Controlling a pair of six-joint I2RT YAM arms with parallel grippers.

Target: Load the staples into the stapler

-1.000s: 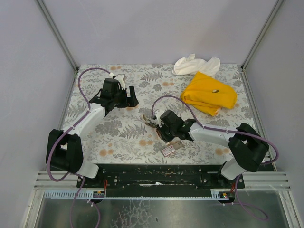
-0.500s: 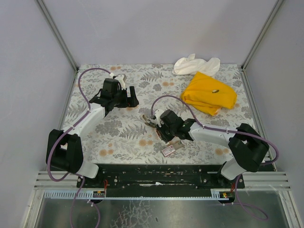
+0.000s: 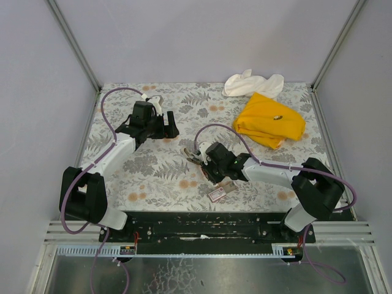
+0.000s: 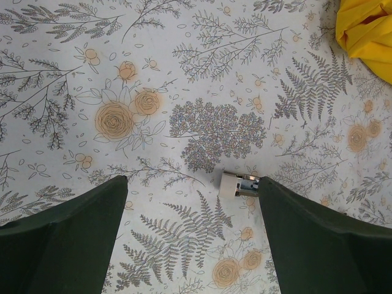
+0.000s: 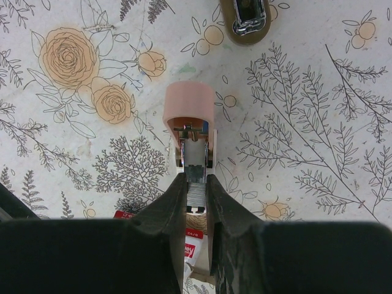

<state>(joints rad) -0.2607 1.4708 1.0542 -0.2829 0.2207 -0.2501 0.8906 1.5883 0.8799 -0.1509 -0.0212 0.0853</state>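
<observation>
Right gripper [image 5: 196, 177] is down low over the flowered table [image 3: 153, 177], its two fingers drawn in close and pinching a silver strip [image 5: 196, 191] between them. The strip runs in line with the metal channel of the pink stapler [image 5: 188, 107], which lies open on the table just ahead of the fingertips. Whether that strip is a row of loose staples or part of the stapler's own rail, I can't say from here. Now the box of staples [image 3: 220, 192]: it lies flat on the table just on the near side of the right gripper, towards the arm bases, tucked in by the wrist. From the wrist camera, a bit of its red and white label peeks out under the fingers, behind the tips rather than between them. Over on the other side, the left gripper [image 4: 191, 184] hangs above the table with its fingers spread wide and nothing between them, well apart from the box. Far right corner, a yellow cloth [image 3: 269, 119] lies crumpled with a white cloth [image 3: 251, 84] just beyond it.
</observation>
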